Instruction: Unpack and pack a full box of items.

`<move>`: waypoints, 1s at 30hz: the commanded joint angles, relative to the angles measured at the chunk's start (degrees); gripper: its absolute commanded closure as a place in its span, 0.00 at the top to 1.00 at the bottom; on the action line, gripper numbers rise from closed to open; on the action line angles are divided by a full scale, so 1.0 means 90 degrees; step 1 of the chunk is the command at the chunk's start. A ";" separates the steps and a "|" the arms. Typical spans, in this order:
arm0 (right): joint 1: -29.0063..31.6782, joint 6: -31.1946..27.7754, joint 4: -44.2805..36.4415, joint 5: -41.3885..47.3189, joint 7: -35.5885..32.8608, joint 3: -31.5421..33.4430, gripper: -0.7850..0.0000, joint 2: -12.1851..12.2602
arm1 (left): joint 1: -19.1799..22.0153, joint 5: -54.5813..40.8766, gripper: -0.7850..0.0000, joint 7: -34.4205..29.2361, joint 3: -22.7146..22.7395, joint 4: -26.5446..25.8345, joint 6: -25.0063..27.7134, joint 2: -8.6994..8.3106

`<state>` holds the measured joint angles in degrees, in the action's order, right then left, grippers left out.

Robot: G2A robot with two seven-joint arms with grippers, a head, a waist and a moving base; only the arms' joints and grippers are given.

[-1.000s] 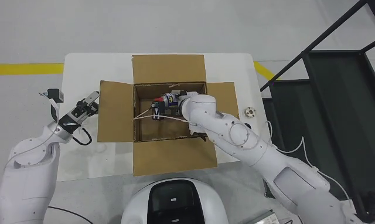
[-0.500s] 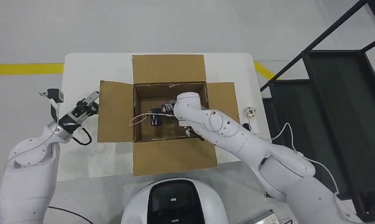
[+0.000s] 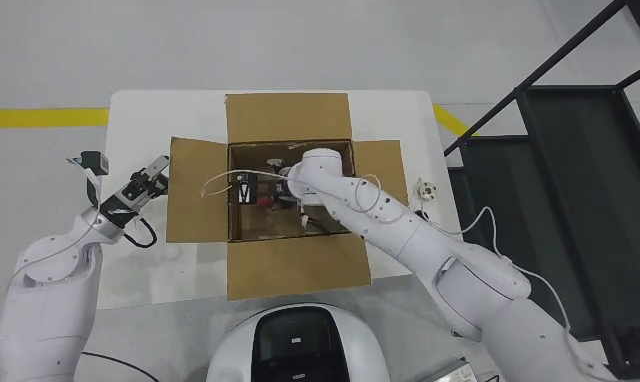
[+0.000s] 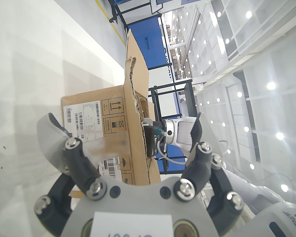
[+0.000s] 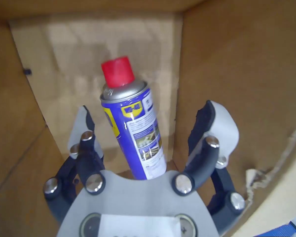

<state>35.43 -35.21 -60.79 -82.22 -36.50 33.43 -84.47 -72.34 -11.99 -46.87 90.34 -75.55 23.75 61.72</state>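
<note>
At the left, above the white table (image 3: 140, 122), the left claw (image 3: 150, 177), fingers spread wide and holding nothing, just beside the left flap of the open box (image 3: 290, 117), not touching it. In the middle, down inside the box near its left wall, the right claw (image 5: 148, 110), wide as well, with the blue can (image 5: 135, 134) with red cap between the two fingers but apart from both, away from the corners. At the right, on the table near the right flap, a small round part (image 3: 427, 191).
</note>
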 commanded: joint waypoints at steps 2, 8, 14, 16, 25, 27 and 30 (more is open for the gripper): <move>0.0480 -0.0120 -0.0922 -0.0125 0.0391 0.0610 1.00 0.0322 | 0.0000 0.0000 1.00 0.0000 0.0000 0.0000 0.0000 0.0000; 0.2214 -0.0653 -0.3473 -0.0421 0.0834 0.2249 1.00 0.1025 | 0.0000 0.0000 1.00 0.0000 0.0000 0.0000 0.0000 0.0000; 0.3935 -0.0823 -0.5140 -0.0473 0.1511 0.3680 1.00 0.1419 | 0.0000 0.0000 1.00 0.0000 0.0000 0.0000 0.0000 0.0000; 0.4426 -0.0821 -0.5425 -0.0453 0.1866 0.4078 1.00 0.1503 | 0.0000 0.0000 1.00 0.0000 0.0000 0.0000 0.0000 0.0000; 0.6421 -0.0904 -0.5709 -0.0497 0.3677 0.5764 1.00 0.1786 | 0.0000 0.0000 1.00 0.0000 0.0000 0.0000 0.0000 0.0000; 0.6792 -0.0760 -0.5785 -0.0596 0.3881 0.6052 1.00 0.1822 | 0.0000 0.0000 1.00 0.0000 0.0000 0.0000 0.0000 0.0000; 0.7231 -0.0615 -0.5758 -0.0652 0.4352 0.6426 1.00 0.1864 | 0.0000 0.0000 1.00 0.0000 0.0000 0.0000 0.0000 0.0000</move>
<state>99.23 -41.27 -112.84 -87.70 1.43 90.10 -67.81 -72.34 -11.99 -46.87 90.34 -75.55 23.75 61.72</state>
